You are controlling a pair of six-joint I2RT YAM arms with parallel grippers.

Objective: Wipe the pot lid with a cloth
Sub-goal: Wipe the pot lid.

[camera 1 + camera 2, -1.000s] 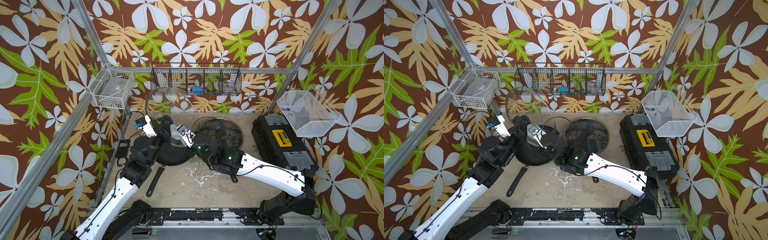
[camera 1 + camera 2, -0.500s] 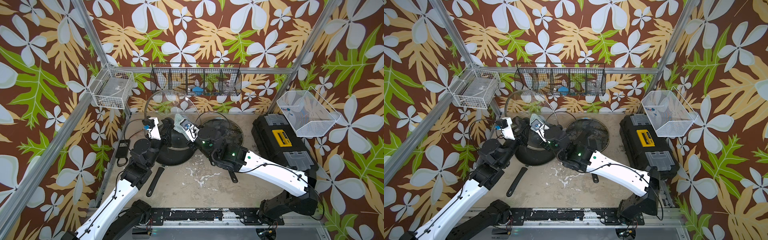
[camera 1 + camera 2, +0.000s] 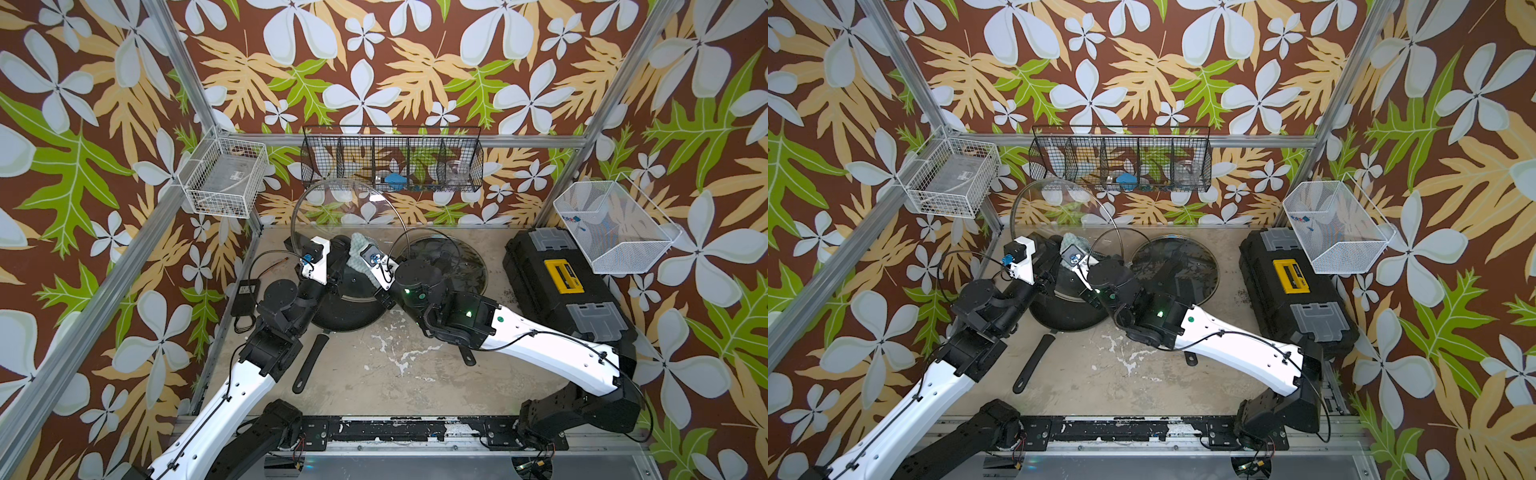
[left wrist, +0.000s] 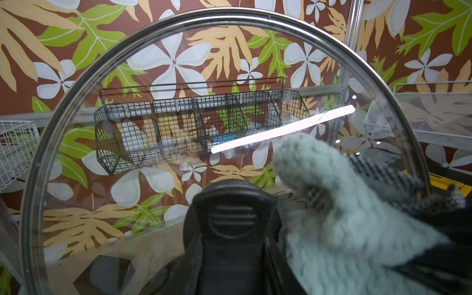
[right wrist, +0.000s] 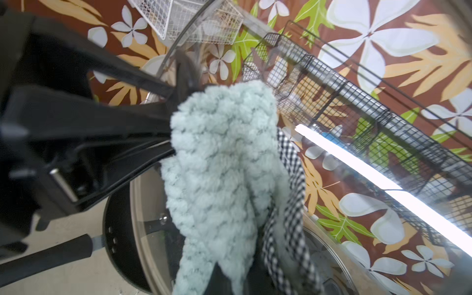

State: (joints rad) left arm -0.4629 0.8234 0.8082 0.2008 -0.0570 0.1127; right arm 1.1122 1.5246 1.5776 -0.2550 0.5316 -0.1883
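A clear glass pot lid (image 3: 345, 208) (image 3: 1059, 208) with a metal rim stands upright above the back of the table. My left gripper (image 3: 340, 247) (image 4: 231, 255) is shut on its black handle (image 4: 231, 219). In the left wrist view the glass (image 4: 153, 122) fills the frame. The pale teal cloth (image 3: 357, 248) (image 3: 1073, 240) (image 4: 332, 204), with a black-and-white checked edge, is bunched in my right gripper (image 3: 361, 257) (image 5: 229, 278). That gripper is shut on it. The cloth (image 5: 219, 166) lies against the lid beside the handle.
Below the grippers stands a black frying pan (image 3: 345, 307), its handle (image 3: 309, 361) pointing forward. Another glass lid lies to its right. A black toolbox (image 3: 561, 286) stands at the right. Wire baskets (image 3: 226, 178) (image 3: 390, 160) (image 3: 611, 224) hang on the walls.
My left gripper has shifted right with the lid held upright. My right gripper has carried the cloth back from above the pan up against the lid.
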